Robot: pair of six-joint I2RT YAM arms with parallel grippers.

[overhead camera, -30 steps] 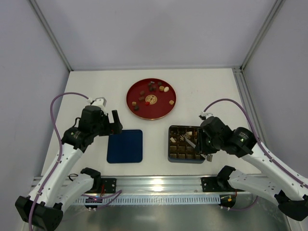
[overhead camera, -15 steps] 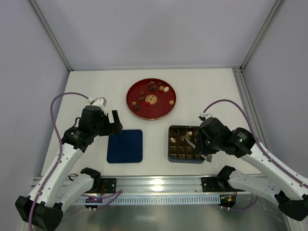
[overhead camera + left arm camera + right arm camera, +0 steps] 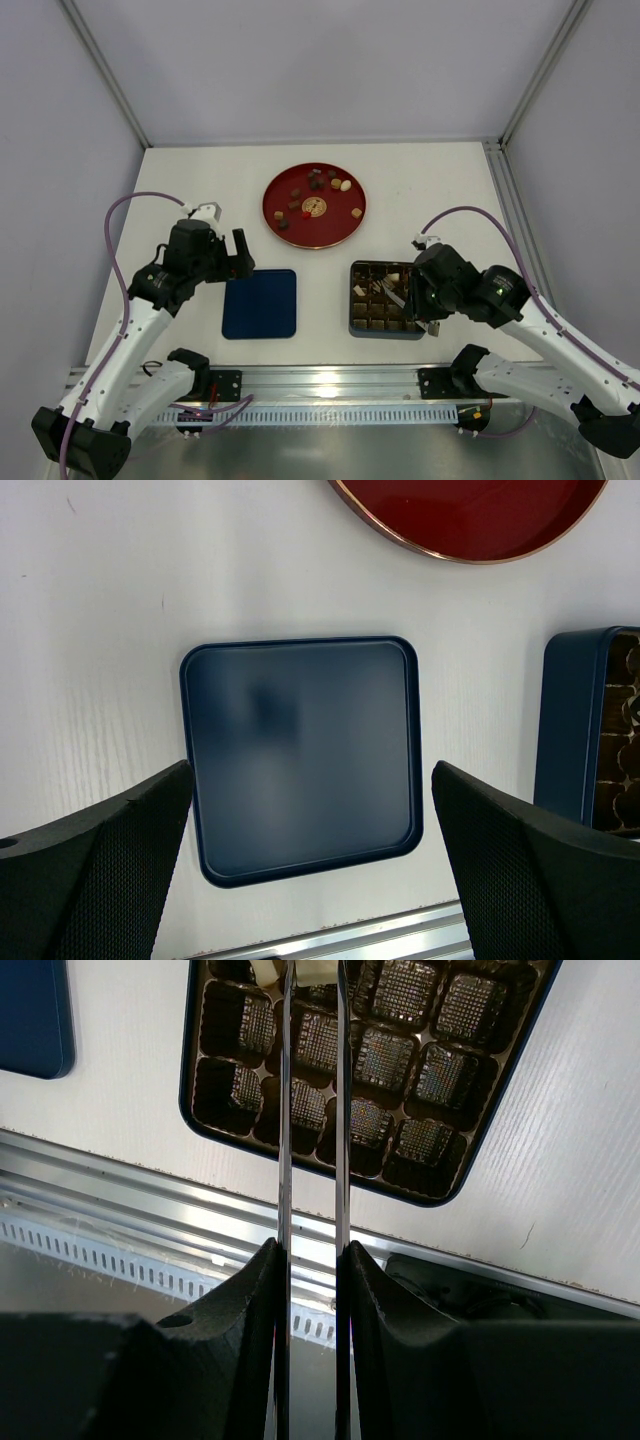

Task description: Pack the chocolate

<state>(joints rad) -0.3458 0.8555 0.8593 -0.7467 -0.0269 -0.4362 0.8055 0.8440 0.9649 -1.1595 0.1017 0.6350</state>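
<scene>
The step in hand looked like the placing of one bonbon into the tray (image 3: pixel 385 1060), with most of the packing not yet done; the bulk of the chocolate (image 3: pixel 316 184) lay scattered on the red plate (image 3: pixel 325 232) at the far middle of the table (image 3: pixel 200 190), well apart from the tray, while a few pale pieces sat in the tray's far-left cells and the near cells stood bare; the right gripper (image 3: pixel 411 311) hung over those far cells, its two long thin blades parallel with only a narrow gap between them; a cream-white piece (image 3: pixel 318 968) showed between the blades at the very top edge of the wrist view, but the tips ran out of sight there, so I could not tell whether the blades pinched it or merely straddled it as it lay in a cell; the left gripper (image 3: pixel 311 768) hovered above the dark-blue lid (image 3: pixel 300 750), its fingers (image 3: pixel 120 870) spread wide and grasping nothing, the lid lying flat just left of the tray and not touching it; the next move, by my reckoning, called for settling that piece squarely in its cell and parting the blades cleanly, then reaching across to the plate for another; the bonbons being small, the blades would need careful centring on each one, lest it roll or skid away.
</scene>
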